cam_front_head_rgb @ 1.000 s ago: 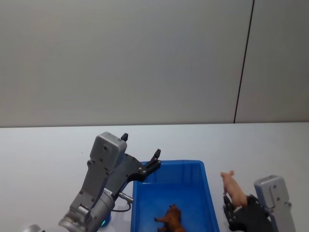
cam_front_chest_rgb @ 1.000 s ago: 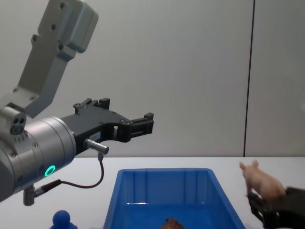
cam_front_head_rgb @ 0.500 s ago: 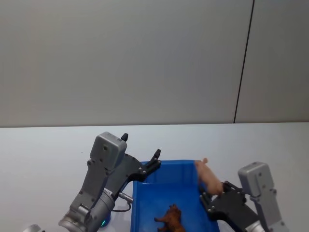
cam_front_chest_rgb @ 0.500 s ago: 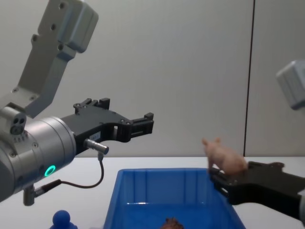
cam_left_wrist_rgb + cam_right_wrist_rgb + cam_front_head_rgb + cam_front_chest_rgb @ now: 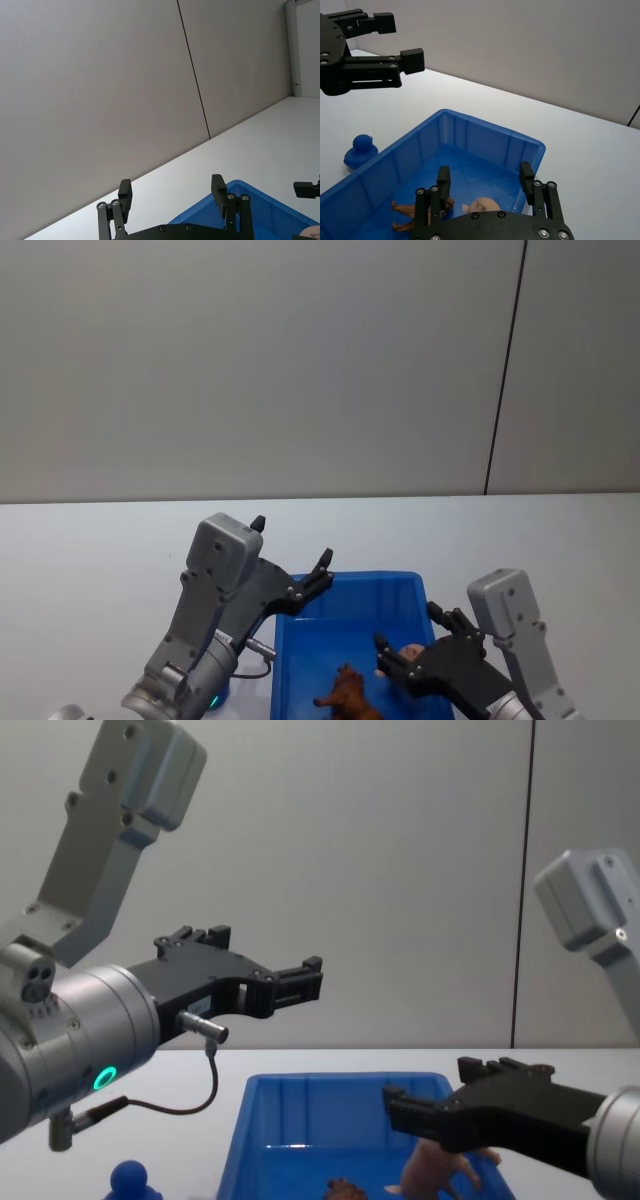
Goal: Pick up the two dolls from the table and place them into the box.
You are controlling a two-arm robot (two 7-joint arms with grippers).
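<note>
A: Right wrist view first: your right gripper [image 5: 485,175] hangs over the box [image 5: 490,127] with its fingers spread wide and nothing between them. The pink doll [image 5: 482,205] is directly below it, inside the walls.

B: Agreed. From the chest view, though, you cannot tell whether that doll lies flat on the box floor or leans. The brown doll [image 5: 405,212] is in there too, just beside the pink one on its left.

A: Your left gripper [image 5: 292,540] is held above the box's far left corner, also wide open and empty. The blue doll [image 5: 357,150] stands on the table just outside the box's left wall.

B: So two dolls look placed. The danger is your exit. If you pull the right arm back low, a finger could hook the thick rim and drag the box toward the table's near edge, or knock the pink doll. Lift straight up before you retreat.
</note>
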